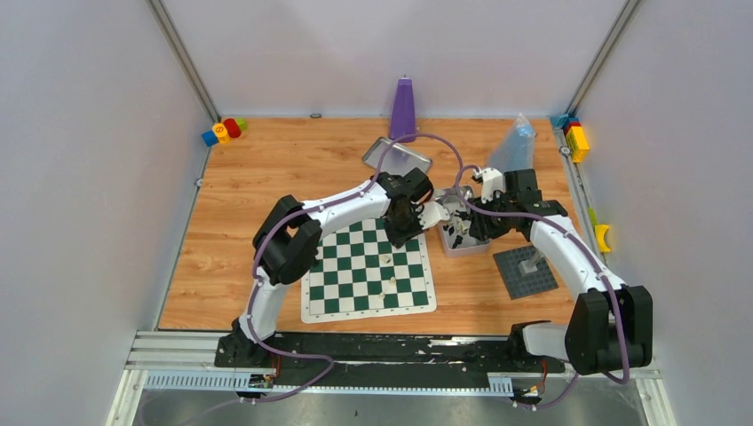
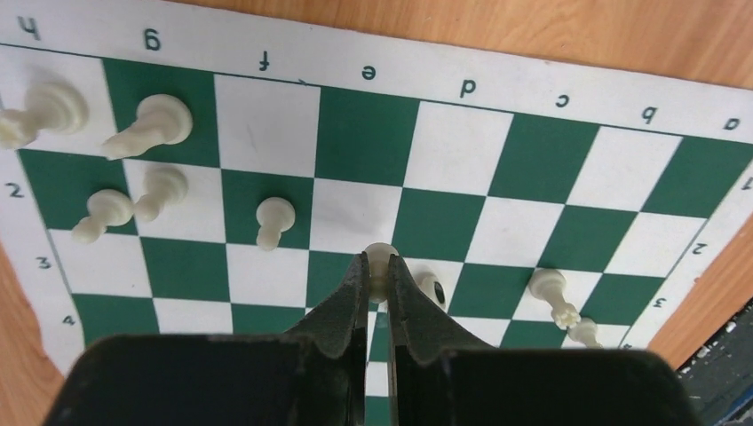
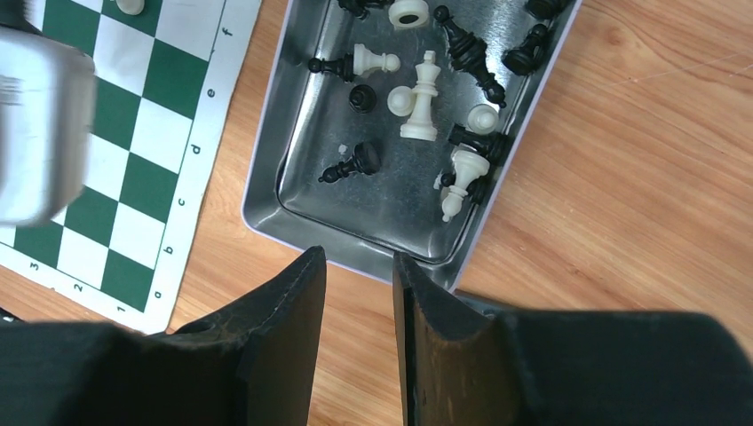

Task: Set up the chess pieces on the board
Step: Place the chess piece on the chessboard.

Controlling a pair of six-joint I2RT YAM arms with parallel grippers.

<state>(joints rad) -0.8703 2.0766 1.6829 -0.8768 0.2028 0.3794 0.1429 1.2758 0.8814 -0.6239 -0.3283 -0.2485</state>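
L gripper [image 2: 379,277] is clamped tight on a cream pawn [image 2: 382,256], head poking out just past the tips. Pawn's long axis looks upright. Can't tell if its base sits on the board [image 2: 266,64] or hangs just above. It's over row 3, approx. the e/d line.

Just beyond the tips is e2 [image 2: 355,211], a bare white square. Left of that, three standing pawns [image 2: 273,217] fill f2, g2, h2. Farther on, two bigger cream pieces [image 2: 153,122] stand on g1 & h1. So the next free pawn spot prob. lies straight ahead of the tips, one row farther & a touch left. That's a short move, and the L arm is the one there. Off right on row 3, two pieces [image 2: 557,297] stand upright.

R gripper [image 3: 360,259] is partly open w/ nothing btwn the jaws, over bare wood just short of the metal tin [image 3: 266,191]. The tin sits straight ahead of it, beside the board's lettered edge. Inside is a jumble of black & cream pieces, mostly lying down. Nearest is a black pawn [image 3: 353,163] on its side, long axis roughly across the view.
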